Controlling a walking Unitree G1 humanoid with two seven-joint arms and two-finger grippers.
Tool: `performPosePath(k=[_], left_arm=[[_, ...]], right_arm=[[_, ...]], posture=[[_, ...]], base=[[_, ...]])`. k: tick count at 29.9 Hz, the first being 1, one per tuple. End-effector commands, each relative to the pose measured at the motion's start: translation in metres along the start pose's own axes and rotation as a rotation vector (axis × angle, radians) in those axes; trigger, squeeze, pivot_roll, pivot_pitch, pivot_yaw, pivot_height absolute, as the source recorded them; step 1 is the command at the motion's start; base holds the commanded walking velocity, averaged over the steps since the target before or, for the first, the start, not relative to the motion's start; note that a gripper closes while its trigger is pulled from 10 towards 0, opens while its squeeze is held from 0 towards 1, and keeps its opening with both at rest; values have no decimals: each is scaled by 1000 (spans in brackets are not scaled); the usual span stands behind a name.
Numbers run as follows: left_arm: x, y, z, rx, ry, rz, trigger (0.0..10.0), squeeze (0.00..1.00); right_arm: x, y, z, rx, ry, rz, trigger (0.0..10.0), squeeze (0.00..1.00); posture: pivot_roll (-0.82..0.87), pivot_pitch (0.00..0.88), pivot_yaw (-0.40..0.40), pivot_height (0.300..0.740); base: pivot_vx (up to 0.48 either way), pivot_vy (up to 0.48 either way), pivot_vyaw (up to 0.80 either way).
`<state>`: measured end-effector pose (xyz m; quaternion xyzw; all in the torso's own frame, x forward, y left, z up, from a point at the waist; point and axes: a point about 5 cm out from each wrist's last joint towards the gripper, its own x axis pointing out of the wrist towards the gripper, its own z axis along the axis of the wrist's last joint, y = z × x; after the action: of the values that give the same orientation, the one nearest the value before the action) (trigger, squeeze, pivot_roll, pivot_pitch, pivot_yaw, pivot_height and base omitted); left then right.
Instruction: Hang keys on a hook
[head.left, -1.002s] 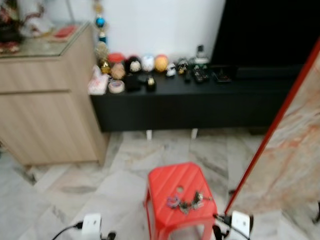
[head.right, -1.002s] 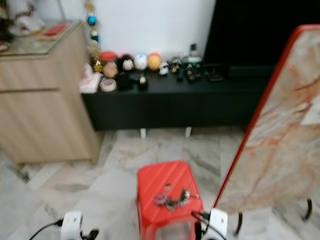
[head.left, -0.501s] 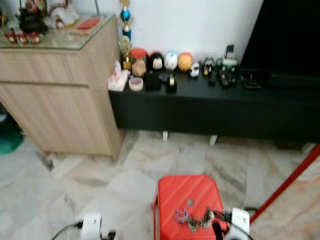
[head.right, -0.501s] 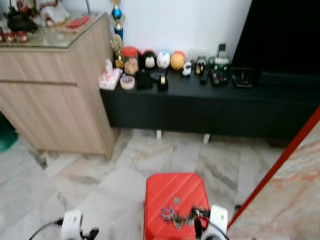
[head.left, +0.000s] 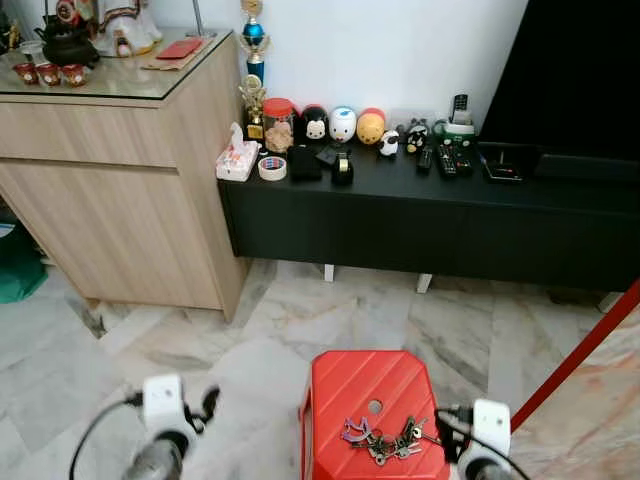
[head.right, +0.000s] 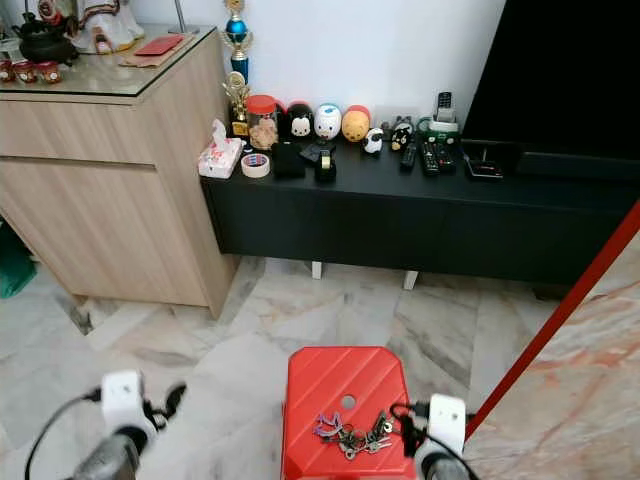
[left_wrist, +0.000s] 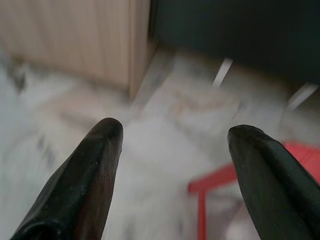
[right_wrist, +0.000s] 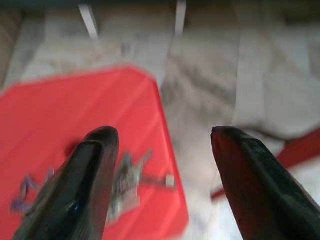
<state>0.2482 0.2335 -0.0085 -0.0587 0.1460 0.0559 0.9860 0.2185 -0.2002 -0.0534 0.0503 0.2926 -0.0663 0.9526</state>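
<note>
Both arms have risen into view since a second ago, and the camera has swung left, bringing the wooden cabinet (head.left: 120, 170) fully into sight. With fingers spread, the right end effector (right_wrist: 162, 165) hovers over the right edge of the red stool (head.left: 370, 385), just beside the keys (head.left: 385, 440) lying on its top. Likewise spread, the left end effector (left_wrist: 172, 165) hangs over the marble floor (head.left: 200, 350).

Even, bright indoor light; head views sharp, both wrist views soft, perhaps motion-blurred
</note>
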Motion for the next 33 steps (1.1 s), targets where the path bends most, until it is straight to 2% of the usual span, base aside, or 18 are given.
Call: performPosePath(k=[1,4,6,9,14,17,24,33], left_arm=[[-2,-10,14,72,-97,-100,10000,0],[-10,-18,24,94,-176,-149,10000,0],[-19,-23,29,104,-224,-182,10000,0],[-22,-25,28,106,-234,-189,10000,0],[-25,-30,23,75,-217,-158,10000,0],[-23,-34,31,71,-223,-166,10000,0],[-19,-30,39,74,-230,-147,10000,0],[-18,-34,41,72,-223,-155,10000,0]], right_arm=[[5,4,26,-98,-135,37,10000,0],[4,17,45,-154,-271,114,10000,0],[-3,22,55,-183,-371,140,10000,0],[-6,24,55,-194,-389,132,10000,0],[-6,30,47,-187,-353,93,10000,0],[-6,37,46,-192,-327,99,10000,0],[-8,41,45,-184,-312,87,10000,0],[-9,41,42,-175,-289,78,10000,0]], posture=[[19,0,-42,740],[19,0,-43,740],[24,0,-44,740],[14,0,-44,740],[14,0,-44,740],[19,0,-45,735],[20,0,-42,695],[20,0,-42,638]], base=[[0,0,0],[0,0,0],[0,0,0],[0,0,0],[0,0,0],[0,0,0],[0,0,0],[0,0,0]])
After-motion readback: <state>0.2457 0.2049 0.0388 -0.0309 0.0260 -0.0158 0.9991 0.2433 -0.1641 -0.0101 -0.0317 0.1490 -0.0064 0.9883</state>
